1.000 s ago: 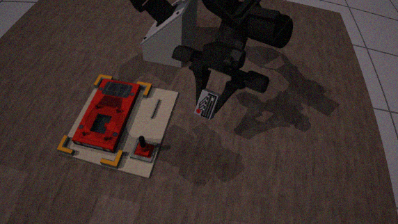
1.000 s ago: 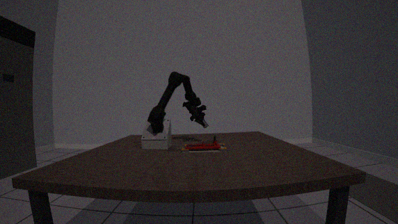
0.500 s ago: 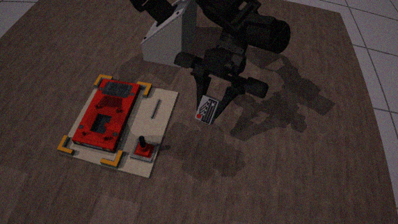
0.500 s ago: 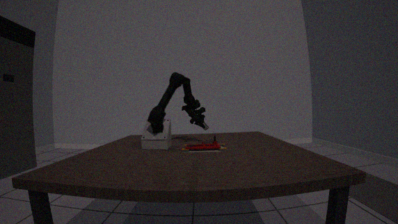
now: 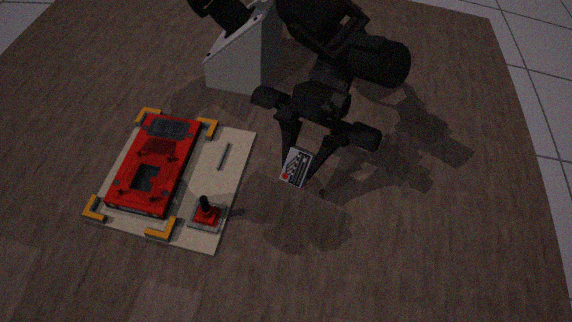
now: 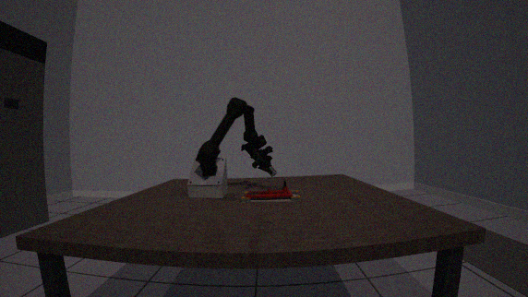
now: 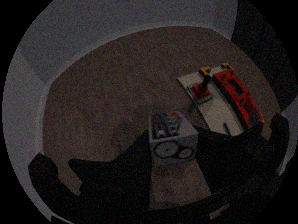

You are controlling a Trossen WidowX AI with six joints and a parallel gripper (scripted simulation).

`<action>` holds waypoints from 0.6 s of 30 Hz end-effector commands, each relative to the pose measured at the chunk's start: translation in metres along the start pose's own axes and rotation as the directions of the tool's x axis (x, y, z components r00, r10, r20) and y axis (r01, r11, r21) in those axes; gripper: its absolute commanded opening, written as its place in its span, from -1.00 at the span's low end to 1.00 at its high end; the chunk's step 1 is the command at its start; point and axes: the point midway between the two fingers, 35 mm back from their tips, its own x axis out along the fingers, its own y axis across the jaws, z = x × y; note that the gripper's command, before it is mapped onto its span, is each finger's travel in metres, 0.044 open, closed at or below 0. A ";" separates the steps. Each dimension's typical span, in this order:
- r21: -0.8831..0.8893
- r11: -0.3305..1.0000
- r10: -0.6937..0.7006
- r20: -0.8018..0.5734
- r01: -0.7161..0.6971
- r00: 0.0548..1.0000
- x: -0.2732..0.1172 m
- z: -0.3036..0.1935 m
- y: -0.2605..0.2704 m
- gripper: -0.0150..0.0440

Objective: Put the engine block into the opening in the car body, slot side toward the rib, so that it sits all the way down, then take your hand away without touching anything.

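My gripper (image 5: 297, 167) (image 6: 272, 172) (image 7: 173, 145) is shut on the grey engine block (image 5: 297, 168) (image 6: 273, 172) (image 7: 173, 139). It holds the block in the air, tilted, to the right of the board in the top view. The block's patterned top with a red dot faces the top view, and two round shapes show on one side in the wrist view. The red car body (image 5: 176, 166) (image 6: 268, 195) (image 7: 239, 103) lies on the board between yellow corner brackets. Its dark opening (image 5: 142, 178) is empty. The rib inside is too dark to tell.
The pale board (image 5: 239, 142) (image 7: 216, 116) also bears a red piece with an upright black knob (image 5: 203, 202) (image 7: 206, 80) in a grey holder, and a thin dark slot (image 5: 224, 156). The arm's pale base (image 5: 232, 70) (image 6: 208, 190) stands behind the board in the top view.
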 end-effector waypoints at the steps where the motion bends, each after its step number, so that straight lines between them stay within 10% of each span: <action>1: -0.017 1.000 -0.009 0.000 0.009 1.000 0.006 -0.007 -0.002 -0.49; 18: -0.017 1.000 -0.010 0.000 0.010 1.000 0.024 -0.023 -0.003 -0.49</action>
